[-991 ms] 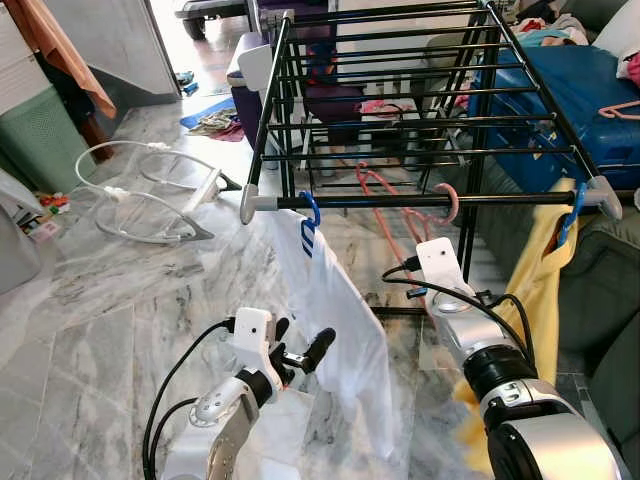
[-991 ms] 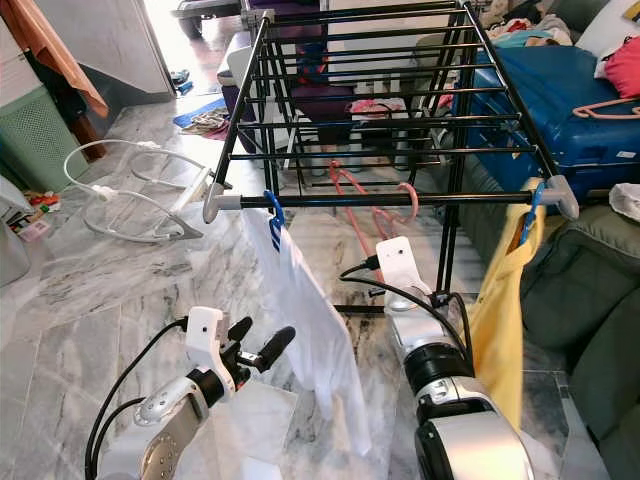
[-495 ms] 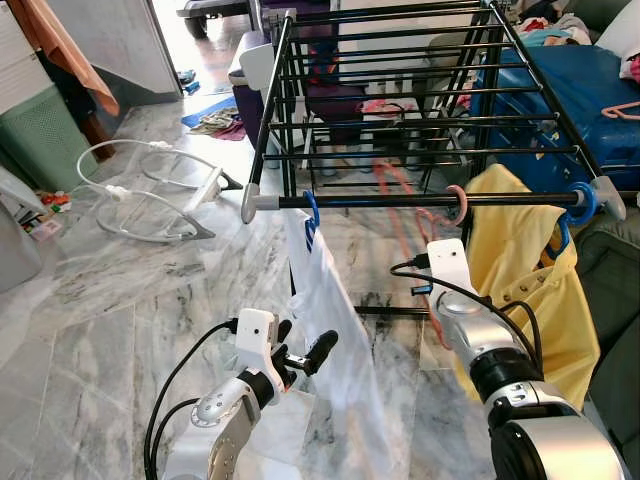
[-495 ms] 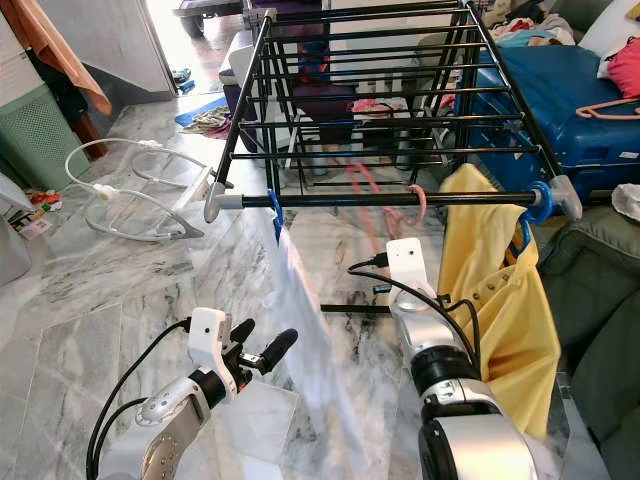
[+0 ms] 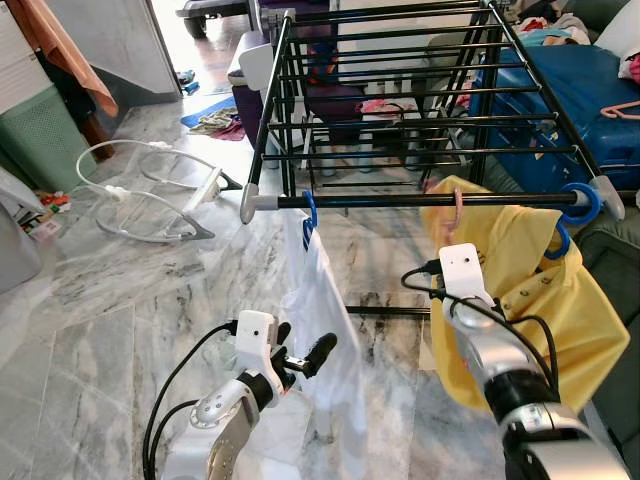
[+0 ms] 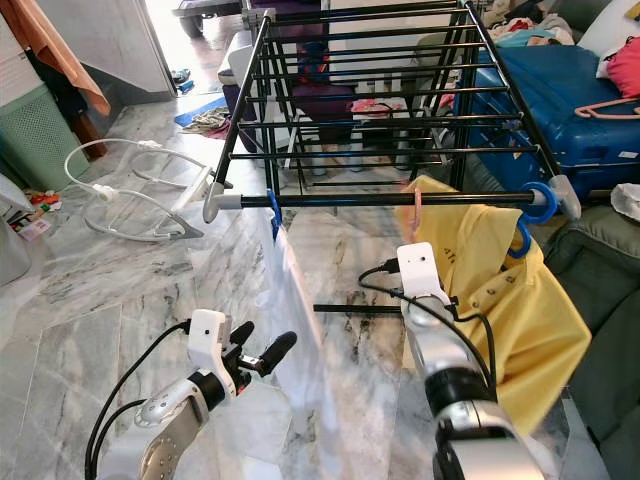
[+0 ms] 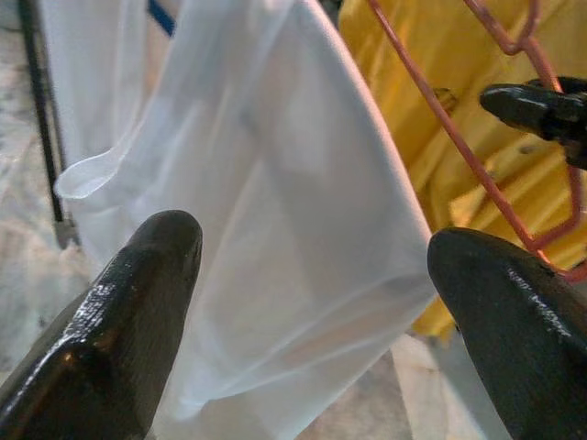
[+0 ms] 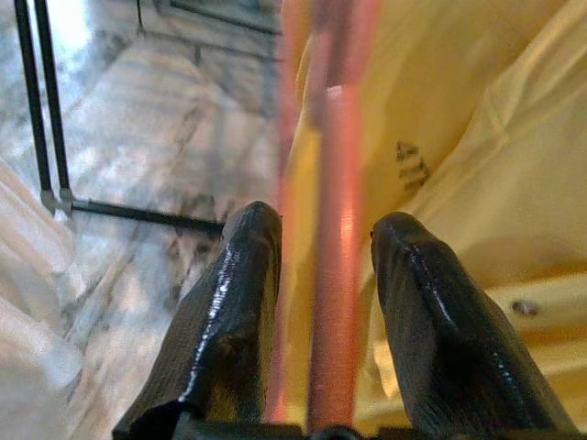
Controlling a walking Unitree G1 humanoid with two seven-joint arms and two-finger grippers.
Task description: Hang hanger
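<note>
A black drying rack [image 5: 400,200] stands before me. On its front rail a white shirt [image 5: 325,320] hangs from a blue hanger [image 5: 311,212] at the left, and a yellow shirt [image 5: 545,290] from a blue hanger [image 5: 575,203] at the right. Between them the hook of a pink hanger [image 5: 457,205] sits at the rail. My right gripper [image 8: 332,275] is open around this pink hanger's rod [image 8: 335,275], in front of the yellow shirt. Lower left, my left gripper [image 5: 300,352] is open beside the white shirt's hem, holding nothing.
A white tubular frame is on the marble floor at the left, near a green basket [image 5: 40,135]. A blue suitcase [image 5: 590,100] with another pink hanger [image 5: 622,108] on it stands behind the rack at the right. Dark upholstery [image 5: 610,350] borders my right side.
The yellow shirt has swung from edge-on to broadside and spread left behind my right arm. My right arm has shifted slightly right with the pink hanger. The white shirt has swayed narrower.
</note>
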